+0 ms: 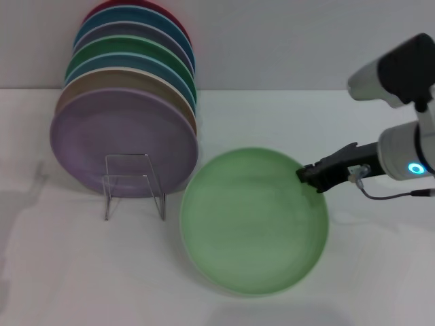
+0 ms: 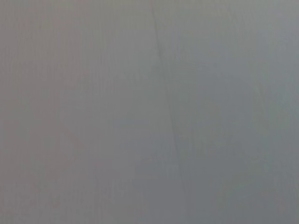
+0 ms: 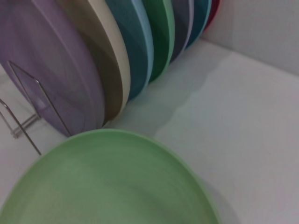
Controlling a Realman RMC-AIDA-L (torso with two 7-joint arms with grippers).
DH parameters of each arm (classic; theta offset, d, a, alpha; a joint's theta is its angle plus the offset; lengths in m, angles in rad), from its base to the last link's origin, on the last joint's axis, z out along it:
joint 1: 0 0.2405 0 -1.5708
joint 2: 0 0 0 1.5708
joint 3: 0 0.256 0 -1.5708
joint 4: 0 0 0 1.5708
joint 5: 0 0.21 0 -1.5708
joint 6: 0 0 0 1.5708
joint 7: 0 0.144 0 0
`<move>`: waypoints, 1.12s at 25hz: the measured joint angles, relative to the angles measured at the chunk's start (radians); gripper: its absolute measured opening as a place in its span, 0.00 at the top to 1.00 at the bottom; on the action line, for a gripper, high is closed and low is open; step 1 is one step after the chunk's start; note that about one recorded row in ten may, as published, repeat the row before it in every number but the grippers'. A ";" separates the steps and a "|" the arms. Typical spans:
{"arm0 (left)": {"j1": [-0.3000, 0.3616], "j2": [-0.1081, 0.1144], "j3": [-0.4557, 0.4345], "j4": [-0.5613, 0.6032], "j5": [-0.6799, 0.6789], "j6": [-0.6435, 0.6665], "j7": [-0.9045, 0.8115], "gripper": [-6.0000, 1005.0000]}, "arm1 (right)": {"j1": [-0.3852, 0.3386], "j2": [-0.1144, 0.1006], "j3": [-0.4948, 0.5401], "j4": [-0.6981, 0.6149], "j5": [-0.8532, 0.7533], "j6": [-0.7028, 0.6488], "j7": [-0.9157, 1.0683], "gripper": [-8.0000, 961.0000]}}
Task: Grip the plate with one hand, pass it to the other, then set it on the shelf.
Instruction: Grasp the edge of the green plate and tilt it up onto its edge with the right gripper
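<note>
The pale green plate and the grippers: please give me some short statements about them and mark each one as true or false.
1. The right gripper is at the rim of the pale green plate. True.
2. The pale green plate stands in the clear rack. False: it is beside the rack, over the white table.
3. The lilac plate is the front one of the row in the rack. True.
4. The left gripper holds the plate's other edge. False: no left gripper shows in the head view, and the left wrist view shows only a grey surface.
5. The rack holds only two plates. False: a whole row of plates in several colours stands there.
</note>
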 joint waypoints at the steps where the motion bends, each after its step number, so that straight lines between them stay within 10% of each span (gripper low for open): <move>1: -0.002 0.000 0.000 0.000 0.001 0.000 0.000 0.17 | -0.028 0.000 -0.006 0.023 0.015 -0.019 -0.023 0.97; 10: 0.004 0.002 0.086 -0.030 0.005 0.075 0.000 0.17 | -0.309 0.001 0.006 0.150 0.417 -0.212 -0.403 0.96; 17: 0.033 0.043 0.266 -0.195 0.005 0.022 -0.030 0.17 | -0.399 0.004 0.081 -0.038 0.859 -0.240 -0.831 0.96; 25: 0.125 0.334 0.473 -0.952 0.006 -0.807 -0.237 0.17 | -0.385 0.004 0.162 -0.213 1.039 -0.197 -1.108 0.95; 28: 0.128 0.406 0.489 -1.194 0.006 -1.123 -0.259 0.17 | -0.378 0.003 0.165 -0.254 1.087 -0.196 -1.219 0.95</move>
